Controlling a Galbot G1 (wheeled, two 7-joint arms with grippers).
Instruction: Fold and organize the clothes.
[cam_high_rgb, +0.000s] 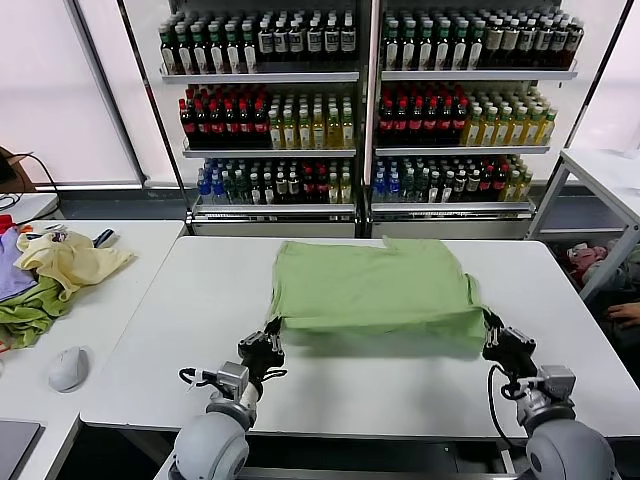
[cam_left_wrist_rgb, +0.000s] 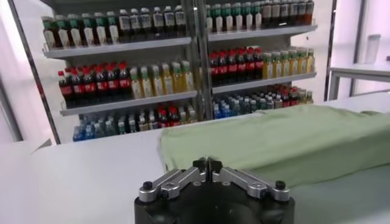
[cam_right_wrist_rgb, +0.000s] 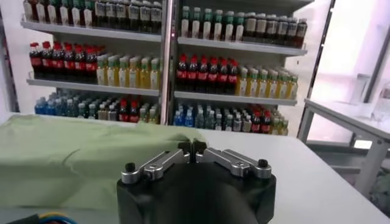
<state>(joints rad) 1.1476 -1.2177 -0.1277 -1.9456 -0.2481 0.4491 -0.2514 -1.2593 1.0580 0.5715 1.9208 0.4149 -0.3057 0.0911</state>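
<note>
I'm seeing the left gripper (cam_high_rgb: 272, 327) pinched closed at the near left corner of the light green shirt (cam_high_rgb: 375, 290), with its fingertips (cam_left_wrist_rgb: 206, 164) pressed together and no cloth visibly between them in the wrist view. The right gripper (cam_high_rgb: 492, 322) is likewise closed at the near right corner. The shirt is lying with only its far part on the white table (cam_high_rgb: 330, 385), near edge held up between the two grippers. A pale yellow garment (cam_high_rgb: 70, 262) is sitting on the side table (cam_high_rgb: 120, 300) to my left, a computer mouse (cam_high_rgb: 68, 368) near it.
</note>
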